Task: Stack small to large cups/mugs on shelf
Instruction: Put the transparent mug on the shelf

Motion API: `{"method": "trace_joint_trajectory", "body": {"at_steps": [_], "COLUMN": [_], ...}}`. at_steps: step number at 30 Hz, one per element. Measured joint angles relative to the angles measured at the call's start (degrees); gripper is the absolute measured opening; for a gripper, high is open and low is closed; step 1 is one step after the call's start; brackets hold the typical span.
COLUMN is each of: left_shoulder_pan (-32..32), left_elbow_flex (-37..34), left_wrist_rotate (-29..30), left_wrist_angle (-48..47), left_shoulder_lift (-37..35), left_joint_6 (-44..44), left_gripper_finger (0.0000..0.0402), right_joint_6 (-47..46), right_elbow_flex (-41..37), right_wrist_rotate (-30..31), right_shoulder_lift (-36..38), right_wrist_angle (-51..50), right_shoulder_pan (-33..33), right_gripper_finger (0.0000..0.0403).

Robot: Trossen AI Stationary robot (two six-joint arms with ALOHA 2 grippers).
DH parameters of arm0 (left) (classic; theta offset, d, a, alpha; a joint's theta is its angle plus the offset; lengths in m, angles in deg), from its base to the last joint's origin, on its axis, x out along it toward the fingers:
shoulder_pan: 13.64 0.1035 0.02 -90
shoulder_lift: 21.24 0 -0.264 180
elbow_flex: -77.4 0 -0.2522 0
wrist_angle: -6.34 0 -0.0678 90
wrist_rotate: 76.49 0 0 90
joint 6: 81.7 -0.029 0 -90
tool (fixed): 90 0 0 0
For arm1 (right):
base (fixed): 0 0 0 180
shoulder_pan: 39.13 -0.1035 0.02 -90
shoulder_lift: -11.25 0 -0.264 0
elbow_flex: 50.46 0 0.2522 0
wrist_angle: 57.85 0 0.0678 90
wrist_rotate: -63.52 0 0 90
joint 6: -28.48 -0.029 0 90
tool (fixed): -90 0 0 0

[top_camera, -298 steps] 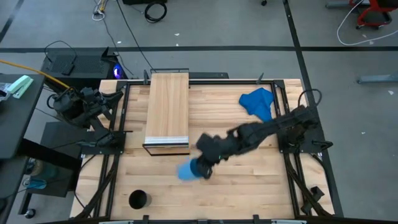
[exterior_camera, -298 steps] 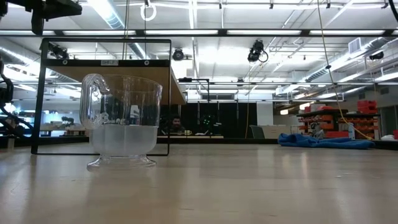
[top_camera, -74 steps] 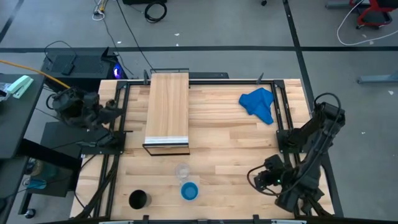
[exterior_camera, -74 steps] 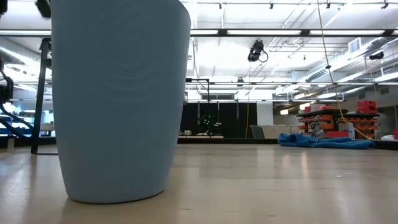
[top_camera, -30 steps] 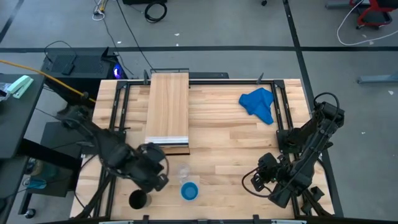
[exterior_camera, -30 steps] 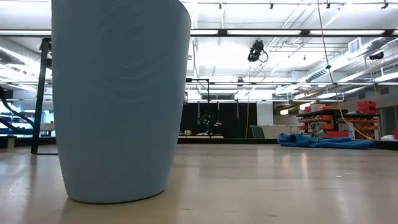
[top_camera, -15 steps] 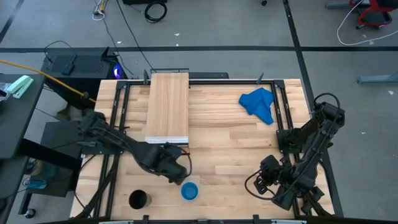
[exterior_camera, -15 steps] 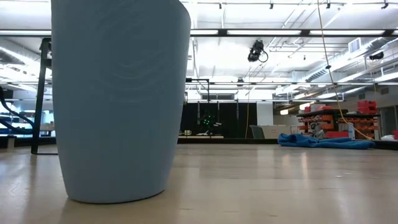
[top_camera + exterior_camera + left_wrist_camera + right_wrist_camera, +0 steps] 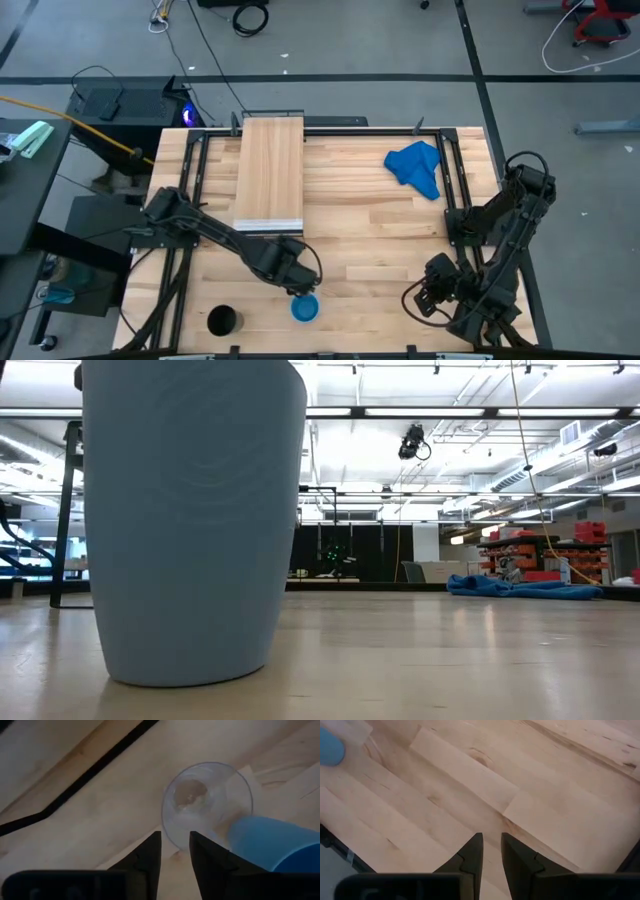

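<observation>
— What has moved since a second ago?
— The left gripper [image 9: 298, 283] crossed from the black cup [image 9: 222, 321] to above the clear glass cup [image 9: 206, 802], fingers slightly parted, holding nothing.
— And the rest?
— Blue cup [image 9: 304, 308] just beside the glass (bench front, shelf [image 9: 270, 175] bare). Right gripper [image 9: 490, 851] waits, spread.

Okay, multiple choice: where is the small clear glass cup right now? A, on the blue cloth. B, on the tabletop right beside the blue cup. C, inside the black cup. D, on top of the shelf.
B: the left wrist view shows the clear glass cup standing on the wooden tabletop right next to the blue cup, just ahead of the left gripper.
</observation>
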Motion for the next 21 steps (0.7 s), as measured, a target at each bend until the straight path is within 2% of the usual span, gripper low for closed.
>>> {"method": "trace_joint_trajectory", "body": {"at_steps": [12, 21], "left_shoulder_pan": [1.17, 1.28], "left_elbow_flex": [0.01, 0.00], "left_wrist_rotate": [1.36, 1.52], "left_wrist_angle": [0.78, 0.83], "left_shoulder_lift": [0.92, 3.04], "left_joint_6": [-1.53, -1.55], "left_gripper_finger": [0.0138, 0.0130], "right_joint_6": [0.11, 0.15], "right_elbow_flex": [0.00, -0.02], "right_wrist_rotate": [0.00, 0.00], "right_shoulder_lift": [0.00, 0.00], "right_wrist_angle": [0.31, 1.16], "right_shoulder_pan": [0.00, 0.00], "right_gripper_finger": [0.0075, 0.0075]}}
